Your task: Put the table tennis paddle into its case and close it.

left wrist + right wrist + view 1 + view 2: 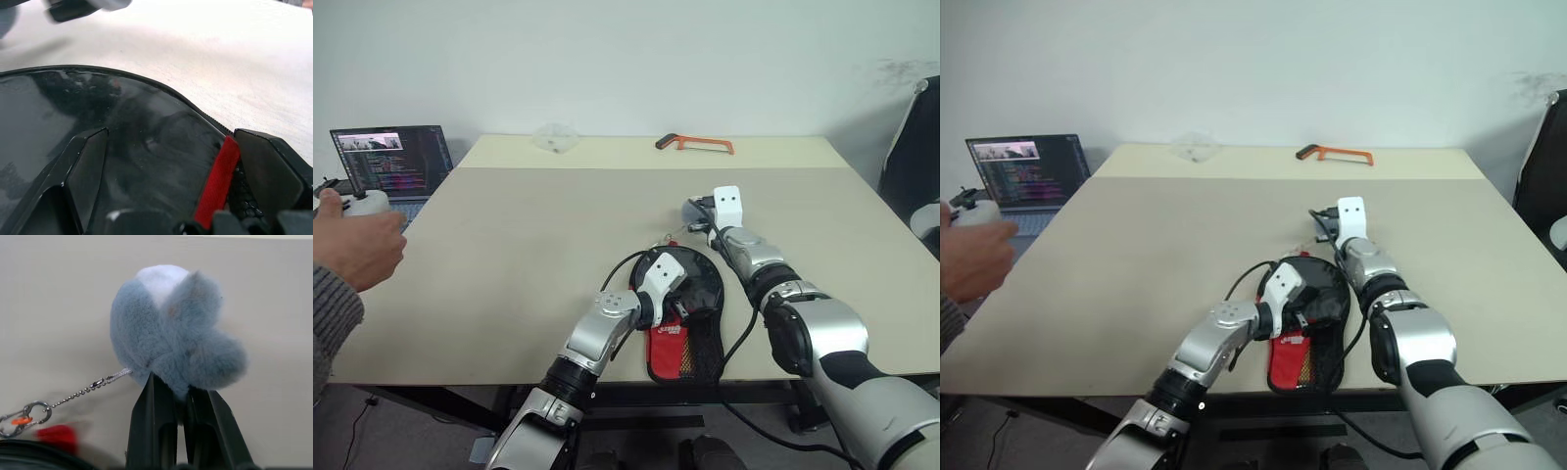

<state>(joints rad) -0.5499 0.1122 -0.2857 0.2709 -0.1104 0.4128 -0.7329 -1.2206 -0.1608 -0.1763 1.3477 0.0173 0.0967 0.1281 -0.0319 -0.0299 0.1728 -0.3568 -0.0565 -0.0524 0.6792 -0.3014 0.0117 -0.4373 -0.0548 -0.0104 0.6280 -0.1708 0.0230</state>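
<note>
The case lies near the table's front edge, black with a red panel and a mesh pocket. My left gripper is open, its two fingers spread over the case's glossy round part, beside the zip edge. My right gripper is shut on the fuzzy grey-white ball pouch, just beyond the case's round end. A thin bead chain runs from the pouch to a clip near the case. The paddle is hidden from view.
An orange-handled hacksaw lies at the table's far edge, with a clear plastic item to its left. A laptop stands off the table's left side. A person's hand holds a white device there. A dark chair stands right.
</note>
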